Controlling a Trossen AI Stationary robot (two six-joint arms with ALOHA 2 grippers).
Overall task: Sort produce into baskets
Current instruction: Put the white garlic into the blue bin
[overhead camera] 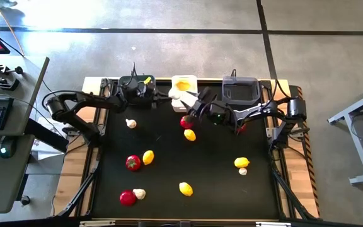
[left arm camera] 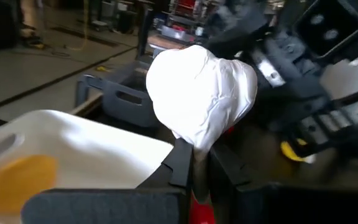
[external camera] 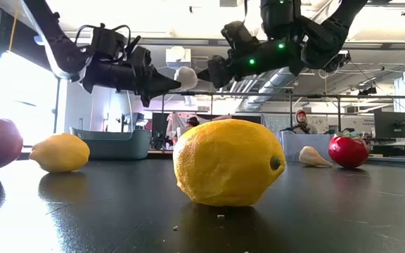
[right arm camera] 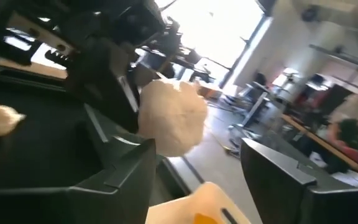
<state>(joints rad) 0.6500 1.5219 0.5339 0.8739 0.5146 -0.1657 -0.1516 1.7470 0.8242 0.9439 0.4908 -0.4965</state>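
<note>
The left gripper [overhead camera: 167, 93] holds a white garlic [left arm camera: 201, 93] tight between its fingers, up in the air by the white basket [overhead camera: 184, 84] at the table's far edge. That basket has a yellow piece inside. The right gripper [overhead camera: 199, 99] is just beside the garlic with its fingers spread wide, holding nothing. A dark grey basket [overhead camera: 240, 90] sits at the far edge too, on the right. Out on the black table [overhead camera: 169, 170] lie lemons [overhead camera: 185, 188], tomatoes [overhead camera: 133, 162] and more garlic [overhead camera: 131, 123], some in close pairs. One tomato [overhead camera: 186, 121] lies under the right gripper.
</note>
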